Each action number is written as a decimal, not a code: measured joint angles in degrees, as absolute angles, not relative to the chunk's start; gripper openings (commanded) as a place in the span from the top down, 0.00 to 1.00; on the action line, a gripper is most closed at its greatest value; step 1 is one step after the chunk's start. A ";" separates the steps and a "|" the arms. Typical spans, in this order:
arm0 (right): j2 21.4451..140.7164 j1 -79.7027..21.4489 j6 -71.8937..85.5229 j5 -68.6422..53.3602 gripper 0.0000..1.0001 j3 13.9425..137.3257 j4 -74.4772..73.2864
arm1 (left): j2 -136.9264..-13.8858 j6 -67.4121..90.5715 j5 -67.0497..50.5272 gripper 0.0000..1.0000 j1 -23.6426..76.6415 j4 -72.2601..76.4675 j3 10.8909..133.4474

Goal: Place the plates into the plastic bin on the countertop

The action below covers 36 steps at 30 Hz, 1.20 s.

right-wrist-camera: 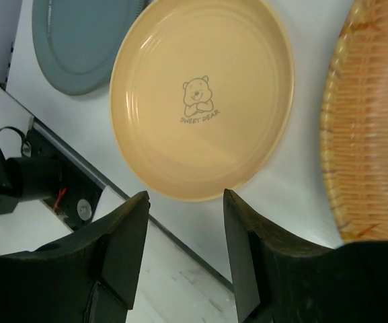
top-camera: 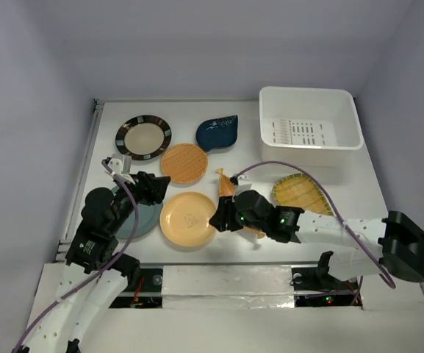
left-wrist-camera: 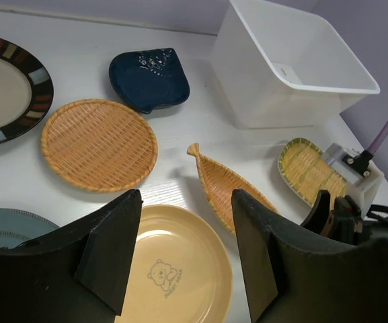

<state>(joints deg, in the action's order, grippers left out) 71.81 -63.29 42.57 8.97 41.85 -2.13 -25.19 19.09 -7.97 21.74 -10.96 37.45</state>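
The white plastic bin (top-camera: 311, 143) stands at the upper right of the top view, on the white countertop (top-camera: 197, 110). All seven plates lie on the countertop outside it. The yellow-orange plate (top-camera: 186, 219), printed with a small bear, is at lower centre. The pale teal plate (top-camera: 139, 222) is at its left, partly under the left arm. The orange boat-shaped dish (top-camera: 225, 185) is at its right, and the yellow-green ribbed dish (top-camera: 300, 194) is further right, below the bin. Above them are the orange woven plate (top-camera: 184, 162), the navy leaf dish (top-camera: 217, 132) and the striped-rim cream plate (top-camera: 143, 137) at upper left.

The right gripper (right-wrist-camera: 185, 198) has its fingers apart. The yellow-orange plate's edge shows between their tips, and contact cannot be told. The left gripper (left-wrist-camera: 187, 202) also has its fingers spread, with nothing between them, above the same plate's left side.
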 measured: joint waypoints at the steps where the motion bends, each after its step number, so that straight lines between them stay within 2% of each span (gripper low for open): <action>1: 72.60 -64.10 44.38 10.04 0.46 41.74 -1.89 | -25.17 19.09 -8.01 0.46 21.74 -10.98 37.34; 11: 80.25 -66.46 59.40 16.05 0.48 40.34 0.84 | -24.21 19.18 -7.92 0.47 21.74 -11.00 37.08; 19: 84.99 -66.46 64.53 18.81 0.44 40.34 0.89 | -23.55 19.20 -7.92 0.47 21.74 -11.00 37.06; 26: 90.59 -66.48 66.32 20.03 0.47 41.17 1.80 | -23.38 19.20 -7.92 0.46 21.74 -11.00 36.97; 28: 91.83 -66.46 66.72 20.34 0.51 41.82 2.76 | -23.38 19.20 -7.92 0.45 21.74 -11.00 36.95; 30: 92.86 -66.46 67.16 20.58 0.59 42.11 4.19 | -23.33 19.20 -7.92 0.45 21.74 -11.00 36.86; 31: 93.30 -66.46 67.37 20.60 0.71 42.26 4.38 | -23.33 19.20 -7.92 0.44 21.74 -11.00 36.80; 32: 93.60 -66.48 67.29 20.75 0.77 42.28 4.60 | -23.33 19.22 -7.92 0.44 21.74 -11.00 36.73; 36: 94.00 -66.46 68.62 21.82 0.95 42.30 4.08 | -23.27 19.22 -7.92 0.44 21.74 -11.00 36.45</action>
<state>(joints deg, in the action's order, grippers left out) 94.00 -66.46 68.62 21.82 42.30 4.08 -23.27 19.22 -7.92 21.74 -11.00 36.45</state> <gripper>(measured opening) 0.122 0.557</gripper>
